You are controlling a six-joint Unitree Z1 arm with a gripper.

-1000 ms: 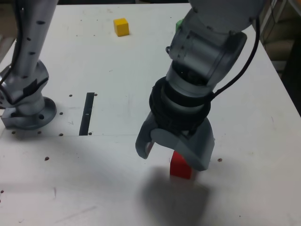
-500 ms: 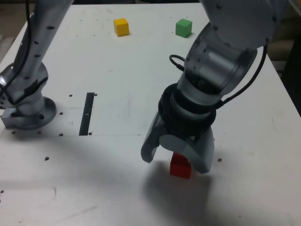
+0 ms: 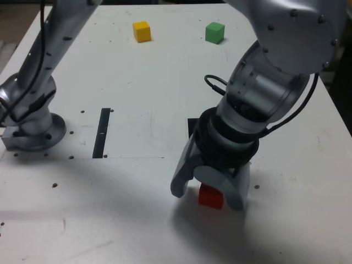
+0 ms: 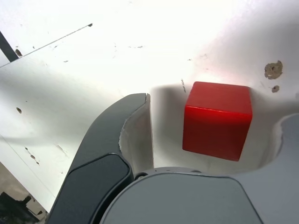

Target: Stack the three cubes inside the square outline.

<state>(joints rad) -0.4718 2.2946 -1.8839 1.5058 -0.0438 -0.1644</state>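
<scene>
**3 cubes, still apart**

The red cube (image 3: 210, 196) sits flat on the table near the front. The yellow cube (image 3: 142, 31) and green cube (image 3: 215, 32) rest far back (well apart). The square outline (image 3: 192, 127) shows only 2 black edges.

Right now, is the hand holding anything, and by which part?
Nothing is held yet. The hand straddles the red cube, which sits on the table, with a visible gap beside one finger.

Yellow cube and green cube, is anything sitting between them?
No. In the exterior view only bare white table lies between the yellow cube and the green cube.
</scene>
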